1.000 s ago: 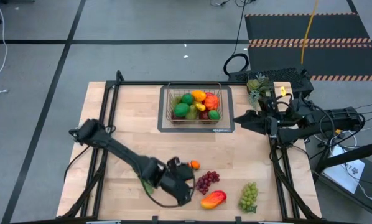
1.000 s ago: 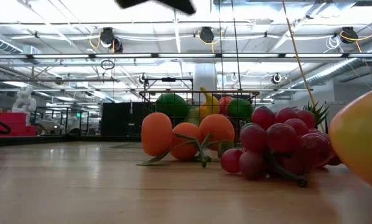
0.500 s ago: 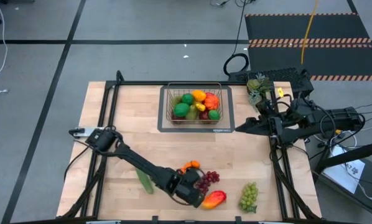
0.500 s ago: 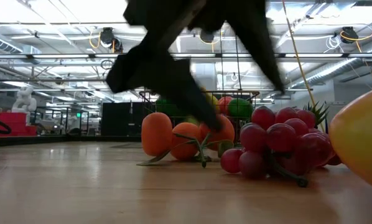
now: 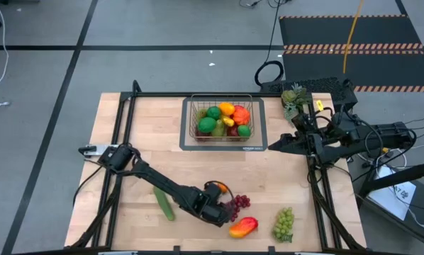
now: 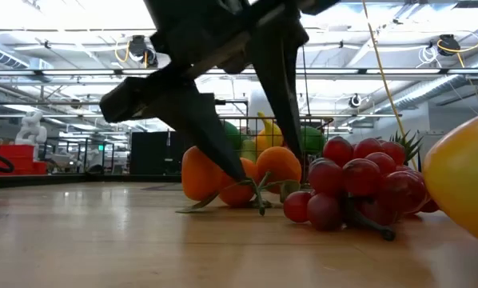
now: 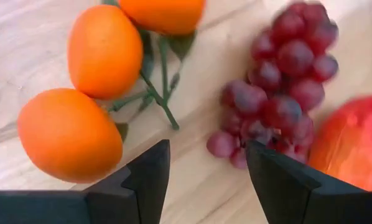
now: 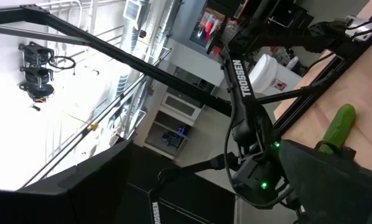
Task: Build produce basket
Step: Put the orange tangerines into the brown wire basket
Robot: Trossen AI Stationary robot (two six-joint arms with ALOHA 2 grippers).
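The wire basket [image 5: 222, 119] stands at the table's far middle on a grey mat, filled with produce. On the near part of the table lie a cluster of oranges on a green stem [image 7: 102, 50], purple grapes [image 7: 285, 81], a mango [image 5: 242, 227], green grapes [image 5: 283, 223] and a cucumber [image 5: 164, 203]. My left gripper [image 7: 204, 155] is open and points steeply down, low over the table. One finger stands beside the oranges and the other beside the purple grapes. My right gripper [image 5: 270, 142] waits open, raised at the table's right side.
A spiky green piece [image 5: 293, 98] sits at the far right corner by the right arm's base. Black frame rails run along the table's left and right sides. Bare wood lies between the basket and the loose produce.
My left gripper has come down close to the table, to the oranges and purple grapes, rolling about its own axis on the way. The cucumber, covered by the arm before, now shows. No produce has moved.
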